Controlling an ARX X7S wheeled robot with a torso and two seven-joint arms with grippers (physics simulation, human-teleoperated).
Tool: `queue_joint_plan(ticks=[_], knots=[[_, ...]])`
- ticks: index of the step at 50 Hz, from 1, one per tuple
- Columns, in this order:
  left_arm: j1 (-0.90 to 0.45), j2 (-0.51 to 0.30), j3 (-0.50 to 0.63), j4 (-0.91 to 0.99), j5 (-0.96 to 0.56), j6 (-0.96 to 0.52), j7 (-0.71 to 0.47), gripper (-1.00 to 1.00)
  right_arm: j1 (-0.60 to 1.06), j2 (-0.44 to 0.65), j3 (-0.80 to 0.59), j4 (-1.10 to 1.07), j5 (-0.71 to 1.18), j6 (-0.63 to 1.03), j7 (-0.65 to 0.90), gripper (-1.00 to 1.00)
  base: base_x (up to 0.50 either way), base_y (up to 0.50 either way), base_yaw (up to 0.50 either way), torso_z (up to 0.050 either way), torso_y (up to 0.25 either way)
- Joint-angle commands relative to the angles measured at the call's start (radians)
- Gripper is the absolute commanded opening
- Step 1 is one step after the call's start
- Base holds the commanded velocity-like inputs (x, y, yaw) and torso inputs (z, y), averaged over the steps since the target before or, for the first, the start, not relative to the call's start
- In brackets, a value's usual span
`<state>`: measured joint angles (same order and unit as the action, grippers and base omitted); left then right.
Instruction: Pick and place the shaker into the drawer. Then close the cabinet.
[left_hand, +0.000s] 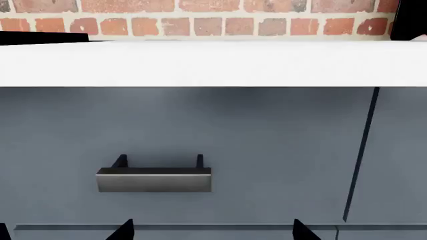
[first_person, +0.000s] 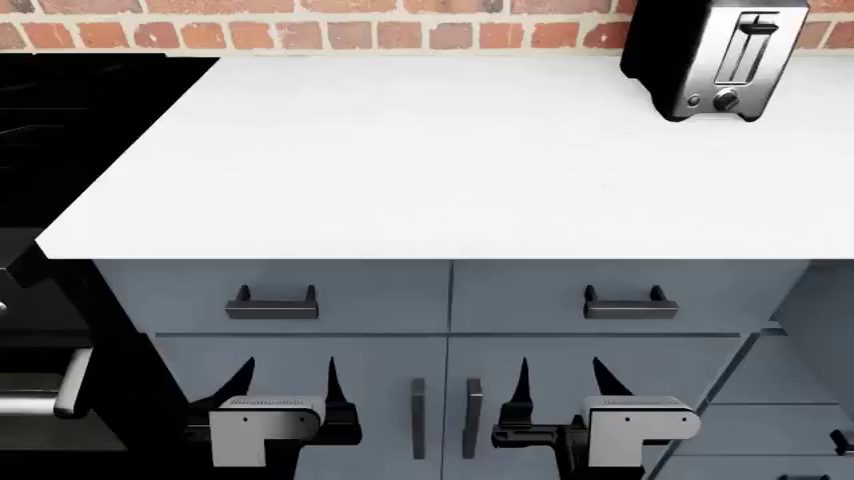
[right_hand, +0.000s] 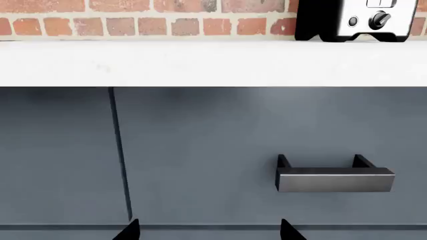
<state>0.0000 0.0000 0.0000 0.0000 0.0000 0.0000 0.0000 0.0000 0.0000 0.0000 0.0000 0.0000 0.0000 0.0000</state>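
With both the left gripper (first_person: 284, 385) and right gripper (first_person: 558, 382) spread open and empty before the cabinet (first_person: 441, 300), no shaker is visible, so searching probably comes first.

Toaster (first_person: 714, 55) on countertop (first_person: 427, 160), far right.

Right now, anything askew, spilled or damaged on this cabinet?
Nothing spilled or damaged. Toaster stands upright on the countertop; top drawer fronts sit flush. One oddity: a panel at the head view's right edge seems to jut forward, cropped.
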Motion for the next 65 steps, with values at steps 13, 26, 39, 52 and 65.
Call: queue_joint_plan(ticks=[13, 26, 39, 52, 65], knots=[[-0.008, -0.049, 0.053, -0.032, -0.074, 0.021, -0.033, 1.0, 0.017, 0.049, -0.061, 0.013, 0.071, 0.034, 0.038, 1.0, 0.0, 0.41, 0.0, 0.0, 0.0], [-0.01, -0.067, 0.078, -0.053, -0.095, 0.04, -0.052, 1.0, 0.027, 0.069, -0.086, 0.02, 0.097, 0.059, 0.054, 1.0, 0.0, 0.5, 0.0, 0.0, 0.0], [-0.014, -0.081, 0.099, -0.064, -0.106, 0.049, -0.069, 1.0, 0.028, 0.084, -0.108, 0.019, 0.111, 0.066, 0.069, 1.0, 0.0, 0.5, 0.0, 0.0, 0.0], [-0.152, -0.123, 0.068, 0.306, -0.206, -0.376, -0.146, 1.0, 0.19, 0.133, -0.108, -0.326, 0.153, 0.457, 0.115, 1.0, 0.0, 0.43, 0.0, 0.0, 0.0], [-1.975, -0.019, -0.024, -0.344, -0.393, -1.048, -0.321, 1.0, 2.092, 0.103, -0.294, 0.529, 0.174, 0.993, -0.068, 1.0, 0.0, 0.0, 0.0, 0.0, 0.0]])
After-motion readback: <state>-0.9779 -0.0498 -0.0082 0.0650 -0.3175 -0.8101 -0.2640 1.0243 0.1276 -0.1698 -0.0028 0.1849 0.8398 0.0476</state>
